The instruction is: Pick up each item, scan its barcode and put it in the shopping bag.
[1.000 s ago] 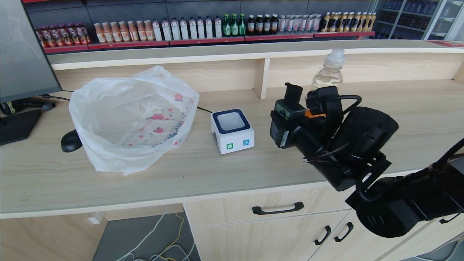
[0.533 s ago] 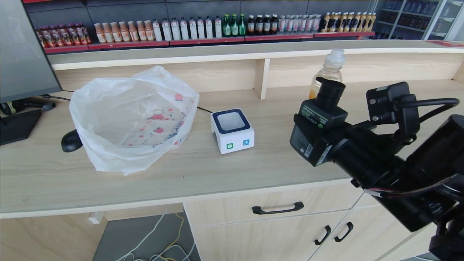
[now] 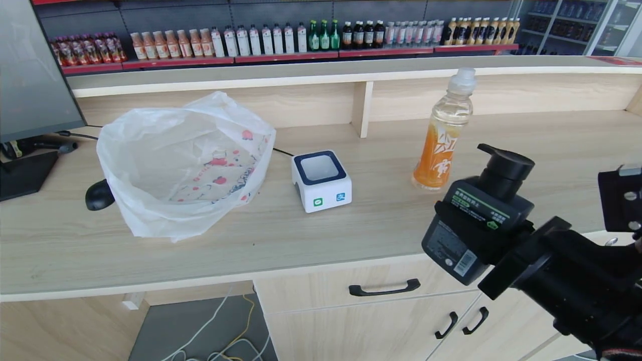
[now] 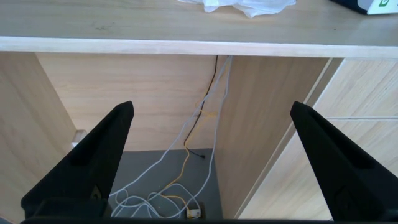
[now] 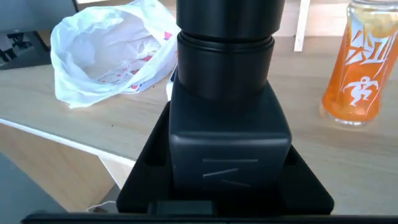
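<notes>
Jaws clamped on the one black pump bottle (image 3: 474, 228), the right gripper (image 3: 496, 250) holds it near the counter's (image 3: 301, 235) front edge, the left gripper's (image 4: 211, 109) jaws stand apart below the countertop, and on it sit one orange drink bottle (image 3: 441, 150), one scanner (image 3: 321, 180) and one open shopping bag (image 3: 150, 200), contents unclear.

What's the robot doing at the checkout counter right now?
The right gripper is shut on a black pump bottle, held tilted in the air at the counter's front edge, to the right of the scanner. An orange drink bottle stands upright on the counter. The shopping bag sits open left of the scanner. The left gripper hangs open below the counter edge.
</notes>
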`<state>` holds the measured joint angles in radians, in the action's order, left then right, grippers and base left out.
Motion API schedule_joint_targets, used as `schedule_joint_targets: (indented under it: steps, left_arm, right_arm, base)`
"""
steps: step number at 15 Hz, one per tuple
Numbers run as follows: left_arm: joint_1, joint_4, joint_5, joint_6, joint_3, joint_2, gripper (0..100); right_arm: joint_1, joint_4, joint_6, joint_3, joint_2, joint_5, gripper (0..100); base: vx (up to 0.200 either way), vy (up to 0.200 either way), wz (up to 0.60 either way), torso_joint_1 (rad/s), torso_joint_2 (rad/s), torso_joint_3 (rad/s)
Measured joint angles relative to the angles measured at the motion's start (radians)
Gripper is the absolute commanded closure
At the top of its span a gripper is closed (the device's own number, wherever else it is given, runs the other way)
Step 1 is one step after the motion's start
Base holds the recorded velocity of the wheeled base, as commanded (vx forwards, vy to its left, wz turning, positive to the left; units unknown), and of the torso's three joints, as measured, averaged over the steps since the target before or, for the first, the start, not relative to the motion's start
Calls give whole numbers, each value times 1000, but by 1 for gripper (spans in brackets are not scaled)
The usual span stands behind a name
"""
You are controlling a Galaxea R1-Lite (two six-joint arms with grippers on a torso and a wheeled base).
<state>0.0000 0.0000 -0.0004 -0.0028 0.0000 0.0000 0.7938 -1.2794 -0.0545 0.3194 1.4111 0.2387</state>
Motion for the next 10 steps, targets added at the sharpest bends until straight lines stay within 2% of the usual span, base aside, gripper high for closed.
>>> schedule_joint_targets:
  steps: [3, 6, 9, 10]
  left_arm:
    - [0, 0, 0, 0, 0, 0, 0]
    - [0, 0, 0, 0, 0, 0, 0]
    - [0, 0, 0, 0, 0, 0, 0]
    - [0, 0, 0, 0, 0, 0, 0]
  right_arm:
    - [46, -1, -136, -9, -22, -29, 100]
    - [83, -2, -256, 6, -27, -198, 100]
    - [113, -2, -352, -3, -27, -434, 100]
    - [119, -2, -389, -4, -27, -476, 100]
  base:
    - [0, 0, 0, 0, 0, 0]
    - [0, 0, 0, 0, 0, 0]
    - [0, 0, 0, 0, 0, 0]
    - [0, 0, 0, 0, 0, 0]
